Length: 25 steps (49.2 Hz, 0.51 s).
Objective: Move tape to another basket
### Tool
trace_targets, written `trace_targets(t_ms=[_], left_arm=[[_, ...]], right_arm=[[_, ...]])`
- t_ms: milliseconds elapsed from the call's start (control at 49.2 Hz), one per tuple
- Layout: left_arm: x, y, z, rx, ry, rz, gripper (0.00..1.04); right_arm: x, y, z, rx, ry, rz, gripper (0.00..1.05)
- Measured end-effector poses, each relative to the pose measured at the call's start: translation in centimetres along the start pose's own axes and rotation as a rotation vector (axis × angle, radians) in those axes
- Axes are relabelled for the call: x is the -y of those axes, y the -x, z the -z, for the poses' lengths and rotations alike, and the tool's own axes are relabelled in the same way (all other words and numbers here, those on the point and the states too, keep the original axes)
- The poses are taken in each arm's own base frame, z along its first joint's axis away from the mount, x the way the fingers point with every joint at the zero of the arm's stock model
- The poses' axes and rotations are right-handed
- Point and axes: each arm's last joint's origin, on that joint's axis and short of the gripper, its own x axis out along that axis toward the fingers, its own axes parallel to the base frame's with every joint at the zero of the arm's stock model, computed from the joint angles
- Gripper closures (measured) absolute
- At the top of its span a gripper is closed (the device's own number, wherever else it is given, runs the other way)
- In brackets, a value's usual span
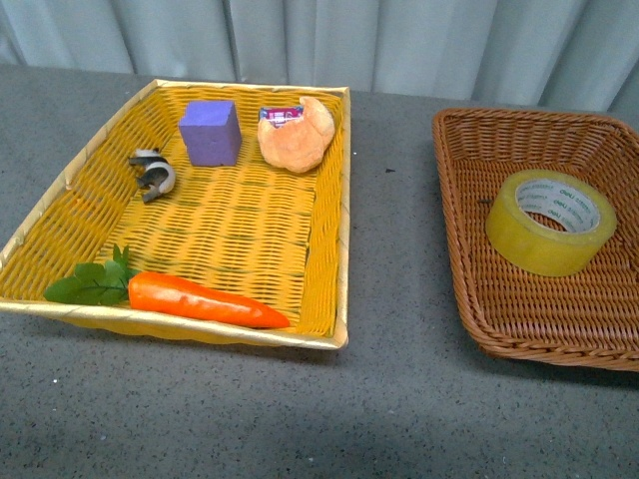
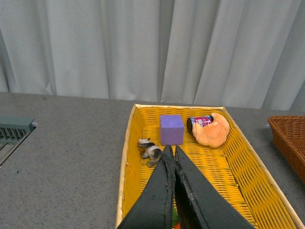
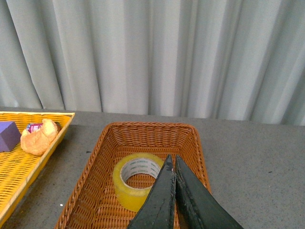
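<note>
grey table (image 1: 389, 299), yellow basket (image 1: 339, 220), brown basket (image 1: 469, 289)

Even, soft light; perhaps slightly grainy.

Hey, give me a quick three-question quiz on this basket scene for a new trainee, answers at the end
1. True or false: the tape lies in the yellow basket.
2. Which item lies nearest the yellow basket's front rim: A purple block, B carrot, C metal clip?
3. Fill in: both the left gripper and the right gripper have their jaws ____.

Key: 1 false, it lies in the brown basket; 2 B; 3 shut.
</note>
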Motion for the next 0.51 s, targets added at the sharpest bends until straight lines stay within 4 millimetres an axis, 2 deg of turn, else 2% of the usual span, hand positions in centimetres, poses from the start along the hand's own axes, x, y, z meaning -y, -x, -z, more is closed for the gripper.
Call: trace_targets(t_ms=[508], left_arm=[[0.0,0.9,0.0,0.0,0.0,0.0,1.01]], right_arm=[[0.0,1.1,-0.1,0.004,0.0,0.0,1.04]])
